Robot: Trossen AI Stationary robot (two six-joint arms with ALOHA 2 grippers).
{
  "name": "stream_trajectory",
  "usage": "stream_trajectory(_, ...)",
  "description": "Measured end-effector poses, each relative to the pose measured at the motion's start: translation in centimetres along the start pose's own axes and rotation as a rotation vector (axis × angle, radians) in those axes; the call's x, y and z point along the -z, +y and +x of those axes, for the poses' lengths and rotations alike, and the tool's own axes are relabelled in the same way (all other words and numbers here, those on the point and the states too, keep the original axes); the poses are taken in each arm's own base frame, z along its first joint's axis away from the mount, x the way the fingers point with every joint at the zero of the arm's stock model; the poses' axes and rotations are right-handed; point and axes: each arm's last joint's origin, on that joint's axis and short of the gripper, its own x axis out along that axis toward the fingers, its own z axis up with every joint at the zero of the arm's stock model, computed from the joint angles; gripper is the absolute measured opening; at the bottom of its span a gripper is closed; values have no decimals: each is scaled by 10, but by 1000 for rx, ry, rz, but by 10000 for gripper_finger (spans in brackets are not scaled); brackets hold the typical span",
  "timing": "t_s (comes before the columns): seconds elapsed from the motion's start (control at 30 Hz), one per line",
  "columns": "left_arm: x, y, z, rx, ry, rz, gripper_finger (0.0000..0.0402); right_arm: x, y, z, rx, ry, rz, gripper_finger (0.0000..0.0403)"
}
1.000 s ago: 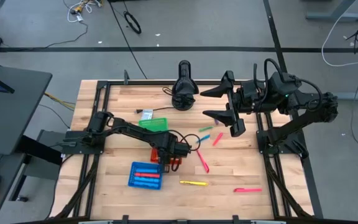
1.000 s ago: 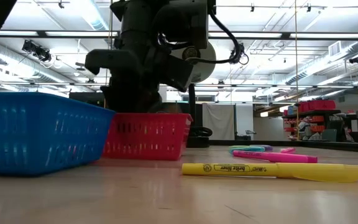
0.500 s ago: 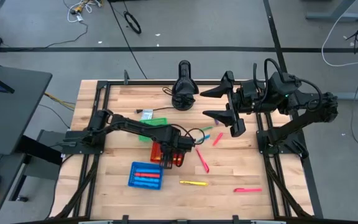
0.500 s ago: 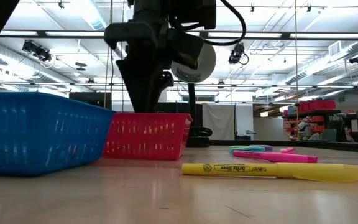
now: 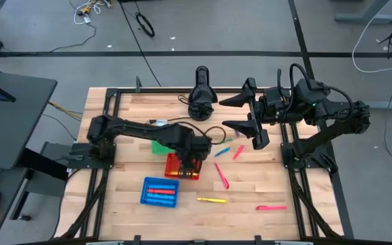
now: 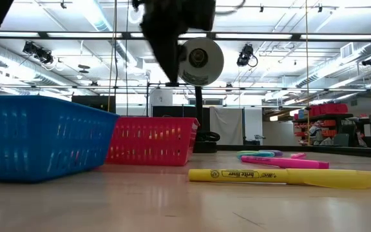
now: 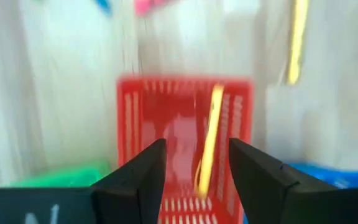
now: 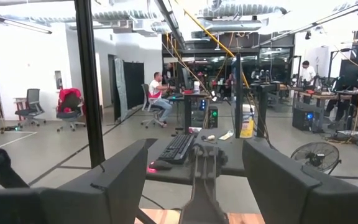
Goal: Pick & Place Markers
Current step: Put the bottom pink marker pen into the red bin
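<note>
Left gripper (image 5: 192,162) above red basket (image 5: 182,167), fingers apart, empty; yellow marker (image 7: 209,134) lies in basket. Right gripper (image 5: 245,113) parked at far right, spread wide. Markers (image 5: 222,175) scattered on table. Risk: low pass clips basket rim, shifts it; thin marker rolls during pinch.
</note>
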Motion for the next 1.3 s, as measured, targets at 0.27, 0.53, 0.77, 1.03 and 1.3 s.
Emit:
stream_trajectory(0.27, -6, -2, -49, 11, -263, -19, 179, 0, 0, 0, 0, 0, 16, 265)
stream_trajectory(0.53, -1, -3, -91, 1, -530, -27, 179, 1, 3, 0, -11, 12, 27, 265)
stream_trajectory(0.77, 39, -7, -115, 9, -825, -80, 177, 3, 8, -1, -31, 31, 29, 265)
stream_trajectory(1.03, 79, -19, -161, -10, -1155, -108, 177, 8, 12, -2, -45, 94, 62, 265)
stream_trajectory(1.3, 101, -30, -194, -85, -1299, -70, 177, 15, 12, -3, -41, 165, 73, 265)
